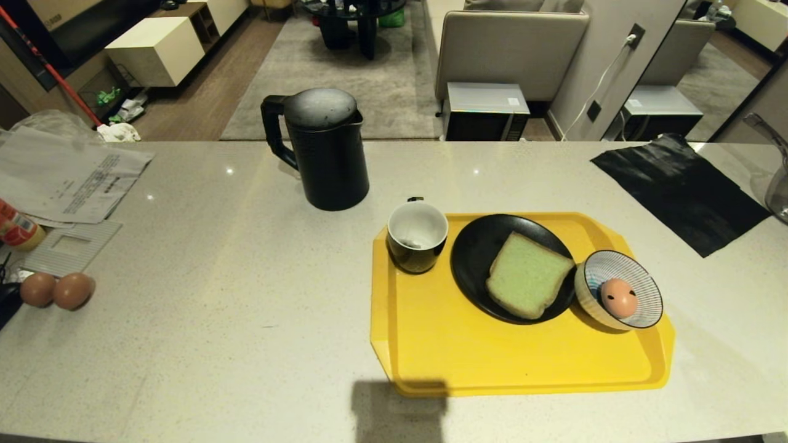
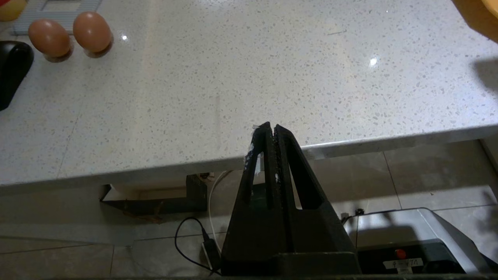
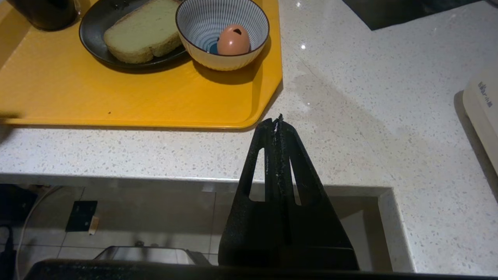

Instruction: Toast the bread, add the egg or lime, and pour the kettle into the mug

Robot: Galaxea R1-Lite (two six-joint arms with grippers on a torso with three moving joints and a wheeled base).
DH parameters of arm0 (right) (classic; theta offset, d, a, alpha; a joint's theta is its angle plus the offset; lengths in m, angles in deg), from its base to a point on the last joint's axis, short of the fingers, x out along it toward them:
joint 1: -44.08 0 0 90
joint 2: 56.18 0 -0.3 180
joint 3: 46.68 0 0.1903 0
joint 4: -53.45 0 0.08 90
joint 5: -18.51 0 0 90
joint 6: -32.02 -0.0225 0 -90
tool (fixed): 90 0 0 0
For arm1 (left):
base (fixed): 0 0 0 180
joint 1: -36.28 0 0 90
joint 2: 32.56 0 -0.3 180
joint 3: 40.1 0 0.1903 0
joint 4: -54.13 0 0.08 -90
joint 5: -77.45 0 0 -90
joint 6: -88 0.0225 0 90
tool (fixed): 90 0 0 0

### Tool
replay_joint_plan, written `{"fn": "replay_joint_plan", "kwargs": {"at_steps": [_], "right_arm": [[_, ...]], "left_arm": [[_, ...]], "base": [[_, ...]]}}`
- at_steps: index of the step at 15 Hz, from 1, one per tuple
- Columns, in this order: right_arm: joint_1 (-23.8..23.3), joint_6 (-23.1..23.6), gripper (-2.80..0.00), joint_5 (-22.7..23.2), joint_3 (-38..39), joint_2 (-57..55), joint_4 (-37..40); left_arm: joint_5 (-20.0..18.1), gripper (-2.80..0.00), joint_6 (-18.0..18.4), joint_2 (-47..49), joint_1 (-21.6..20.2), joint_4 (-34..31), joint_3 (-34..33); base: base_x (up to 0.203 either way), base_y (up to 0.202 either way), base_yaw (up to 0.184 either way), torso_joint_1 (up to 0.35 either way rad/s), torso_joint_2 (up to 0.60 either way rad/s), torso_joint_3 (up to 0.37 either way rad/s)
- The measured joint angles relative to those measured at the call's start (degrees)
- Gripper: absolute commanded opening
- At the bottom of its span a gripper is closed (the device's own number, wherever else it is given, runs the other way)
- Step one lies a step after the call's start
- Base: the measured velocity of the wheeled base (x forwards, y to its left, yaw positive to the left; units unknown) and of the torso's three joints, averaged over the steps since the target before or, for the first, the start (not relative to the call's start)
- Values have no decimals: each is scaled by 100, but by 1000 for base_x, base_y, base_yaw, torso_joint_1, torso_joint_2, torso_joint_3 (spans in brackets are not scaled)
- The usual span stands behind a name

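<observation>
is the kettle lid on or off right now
On. The kettle stands upright on the counter behind the yellow tray, and its flat lid covers the whole top.

head view looks down from above onto the whole surface (image 1: 246, 246). both wrist views sit low at its near edge, looking across it; the right one shares the yellow tray (image 3: 116, 101) with the head view.

Bread (image 1: 527, 275) on black plate (image 1: 477, 258), yellow tray (image 1: 492, 357).
</observation>
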Motion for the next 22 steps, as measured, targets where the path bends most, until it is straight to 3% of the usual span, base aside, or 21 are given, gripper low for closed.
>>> {"fn": "replay_joint_plan", "kwargs": {"at_steps": [7,15,22], "right_arm": [[-4,-10,-280,3,0,-2,0],[-1,22,-280,12,0,0,-2],[-4,543,-280,179,-187,-31,363]], "left_arm": [[0,-280,0,0,-2,-2,0],[25,-280,-11,0,0,-2,0],[27,-280,-11,0,0,-2,0]], "base": [[0,0,0,-158,294,130],[0,0,0,-2,4,3],[0,0,0,0,0,0]]}}
